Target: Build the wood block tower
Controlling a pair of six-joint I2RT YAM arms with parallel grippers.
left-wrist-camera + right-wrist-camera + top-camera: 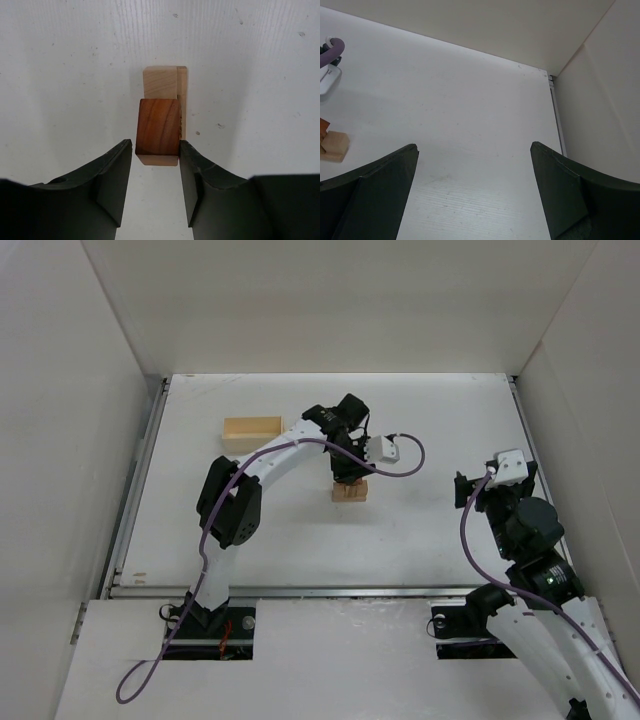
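Note:
The wood block tower [350, 494] stands mid-table: pale tan blocks [160, 82] below, a reddish-brown block [159, 125] on top. My left gripper [350, 476] hangs right over it. In the left wrist view the left gripper [156, 142] straddles the near end of the reddish-brown block. The right finger touches the block and a thin gap shows at the left finger, so the jaws stand narrowly open. My right gripper [462, 490] is wide open and empty [474, 147], off to the tower's right. The tower's tan base [334, 146] shows at the right wrist view's left edge.
A larger pale yellow wooden box [250, 430] lies at the back left. White walls [110, 390] enclose the table on three sides. The left arm's purple cable [405, 455] loops to the tower's right.

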